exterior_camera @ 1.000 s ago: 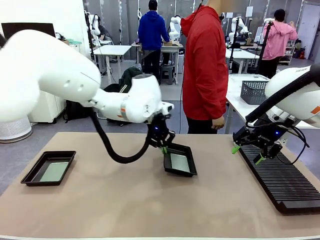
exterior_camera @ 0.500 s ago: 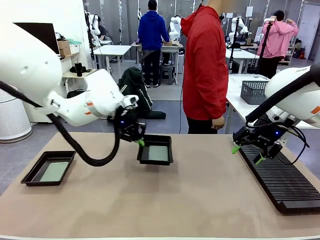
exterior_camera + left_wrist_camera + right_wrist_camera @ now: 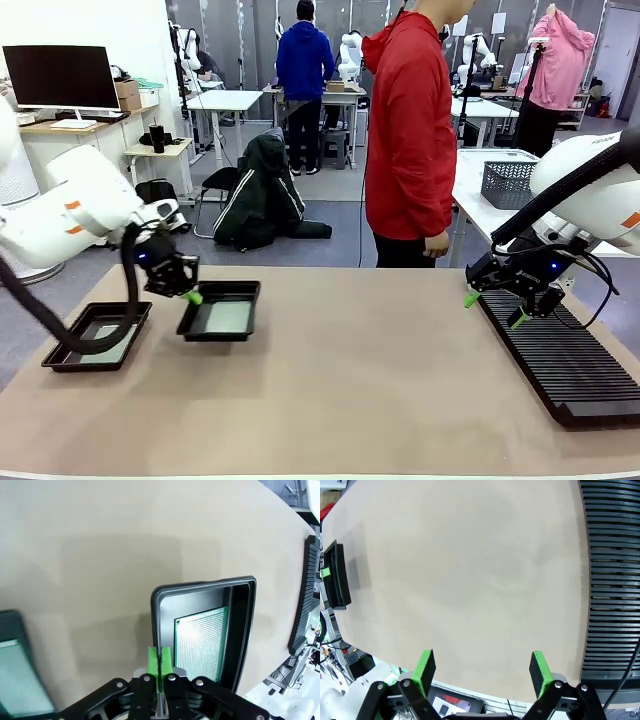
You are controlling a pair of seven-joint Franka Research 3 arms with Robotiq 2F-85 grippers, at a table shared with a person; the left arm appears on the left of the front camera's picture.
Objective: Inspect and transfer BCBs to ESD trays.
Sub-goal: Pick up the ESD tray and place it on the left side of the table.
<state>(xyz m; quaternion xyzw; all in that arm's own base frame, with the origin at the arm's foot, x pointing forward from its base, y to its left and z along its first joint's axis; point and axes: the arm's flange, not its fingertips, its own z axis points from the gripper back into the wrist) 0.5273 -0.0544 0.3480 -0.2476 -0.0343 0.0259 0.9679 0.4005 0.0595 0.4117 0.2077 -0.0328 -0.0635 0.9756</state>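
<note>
Left gripper [image 3: 190, 295] clamped on ESD tray [image 3: 222, 310] rim, BCB [image 3: 200, 642] inside; right gripper [image 3: 492, 308] wide, near rack [image 3: 555, 360].

**A robotics lab**

The room is a shared robot workspace. Two white arms [image 3: 90, 205] work at a tan table [image 3: 330, 400] carrying black trays [image 3: 222, 310] and a slotted rack [image 3: 560, 360]. Behind them stand more white tables [image 3: 225, 100], a monitor [image 3: 62, 77], and several people [image 3: 410, 130] on a grey floor.
</note>
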